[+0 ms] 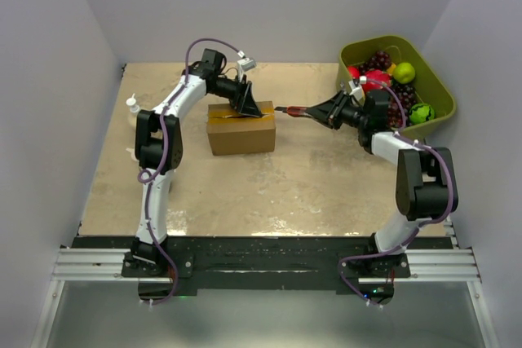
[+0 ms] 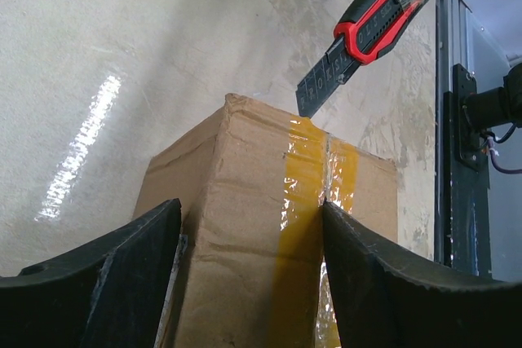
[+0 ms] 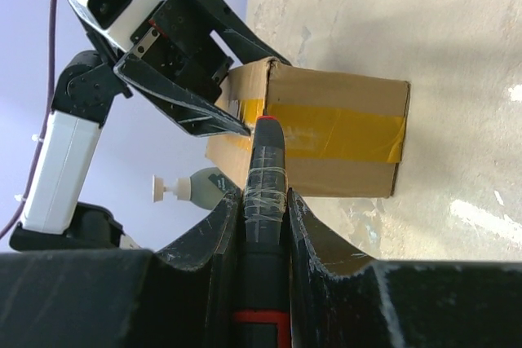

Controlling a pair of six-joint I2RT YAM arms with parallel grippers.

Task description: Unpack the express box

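Express box sat left of centre on the table, the left end effector over its top, apparently to steady it. From the left wrist, its fingers stood wide astride one half of the box, with the knife poised just beyond. From the right wrist, the right end effector clamped the knife, aimed at the tape.

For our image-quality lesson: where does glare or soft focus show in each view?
Top external: pale sheen along the table's near edge. Left wrist: a bright glare streak on the table, shine on the express box's tape. Right wrist: white glare patches on the table at right; the utility knife's handle looks soft.
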